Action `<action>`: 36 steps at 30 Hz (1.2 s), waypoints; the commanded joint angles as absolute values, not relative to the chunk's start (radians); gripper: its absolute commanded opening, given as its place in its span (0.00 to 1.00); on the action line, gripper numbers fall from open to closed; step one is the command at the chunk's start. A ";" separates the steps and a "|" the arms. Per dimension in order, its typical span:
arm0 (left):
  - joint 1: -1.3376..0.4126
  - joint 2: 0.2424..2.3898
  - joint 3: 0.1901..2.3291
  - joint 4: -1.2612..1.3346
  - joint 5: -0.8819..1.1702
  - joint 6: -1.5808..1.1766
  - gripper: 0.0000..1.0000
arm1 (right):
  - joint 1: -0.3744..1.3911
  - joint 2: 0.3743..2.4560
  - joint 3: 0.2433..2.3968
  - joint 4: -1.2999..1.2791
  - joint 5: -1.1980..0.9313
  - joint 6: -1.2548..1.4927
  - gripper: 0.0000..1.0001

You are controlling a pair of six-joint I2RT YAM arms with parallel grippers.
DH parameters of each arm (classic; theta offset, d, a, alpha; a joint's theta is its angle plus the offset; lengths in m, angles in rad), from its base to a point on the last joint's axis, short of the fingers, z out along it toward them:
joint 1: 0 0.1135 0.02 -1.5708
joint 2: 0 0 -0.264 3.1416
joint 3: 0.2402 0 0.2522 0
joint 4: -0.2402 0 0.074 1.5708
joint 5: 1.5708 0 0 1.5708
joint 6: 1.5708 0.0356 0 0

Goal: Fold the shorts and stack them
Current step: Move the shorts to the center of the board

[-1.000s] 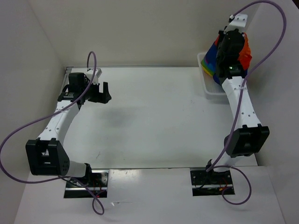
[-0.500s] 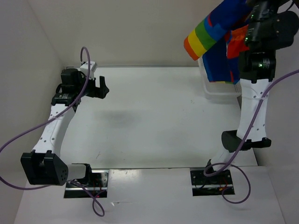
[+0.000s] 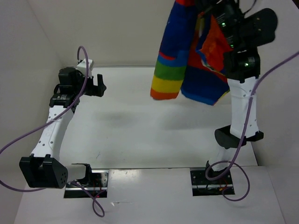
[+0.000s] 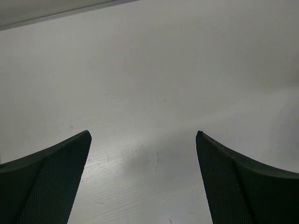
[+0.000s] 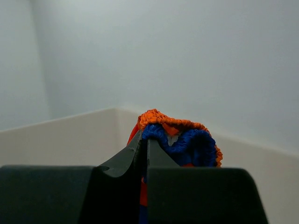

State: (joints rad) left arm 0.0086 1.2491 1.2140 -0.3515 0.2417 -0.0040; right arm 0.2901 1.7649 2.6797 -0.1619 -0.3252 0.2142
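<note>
The shorts [image 3: 187, 60] hang above the far right part of the worktop [image 3: 135, 130], off its surface, pinched in the right pincer [image 5: 144, 151]. The left pincer [image 3: 99, 85] sits over the worktop's far left corner.

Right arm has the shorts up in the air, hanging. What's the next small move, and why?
Probably carry the shorts left and lower them onto the middle of the table. They hang bunched from the shut right end effector, clear of the surface, and the left end effector is open above the table, free to help spread them.

Shorts [image 3: 174, 42] top — off-frame, ext. cam
</note>
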 commanded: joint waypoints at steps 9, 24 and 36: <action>0.008 1.264 1.235 -0.292 0.060 0.000 1.00 | 0.380 1.787 2.214 -0.184 -0.220 0.615 0.00; -0.066 1.419 1.201 -0.492 0.118 0.000 1.00 | 0.457 2.117 2.061 -0.264 0.233 0.219 0.94; -0.325 1.506 0.965 -0.424 -0.144 0.000 1.00 | 0.390 2.189 1.807 -0.232 0.221 0.103 0.83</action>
